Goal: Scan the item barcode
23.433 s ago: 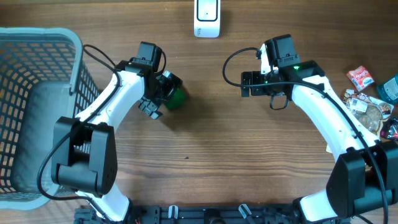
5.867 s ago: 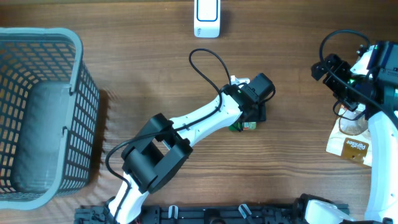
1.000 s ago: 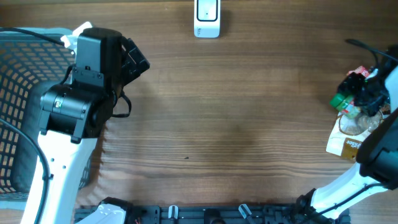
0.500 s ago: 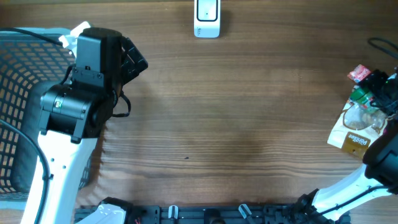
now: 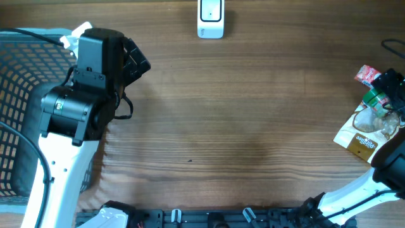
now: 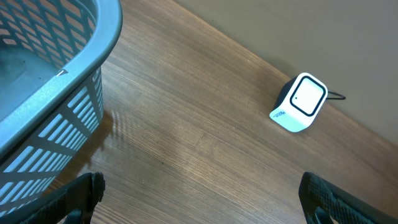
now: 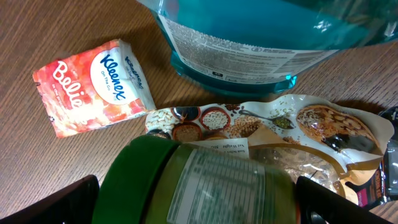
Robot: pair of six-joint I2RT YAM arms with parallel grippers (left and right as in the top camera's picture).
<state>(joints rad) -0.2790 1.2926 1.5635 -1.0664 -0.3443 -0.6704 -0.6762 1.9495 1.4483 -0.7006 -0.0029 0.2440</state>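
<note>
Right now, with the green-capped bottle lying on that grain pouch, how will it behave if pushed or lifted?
The green-capped bottle looks round-bodied and appears to lie on its side, so a push would probably roll it. It seems to rest on the soft grain pouch, an uneven bed, so it may wander. Its glossy label suggests a rigid, slippery wall.

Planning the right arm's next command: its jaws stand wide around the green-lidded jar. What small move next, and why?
Probably raise the right gripper straight up, jaws kept wide. The green-lidded jar fills the gap between its fingers and lies over the grain pouch beside the tissue pack, so a sideways pull could roll it.
</note>
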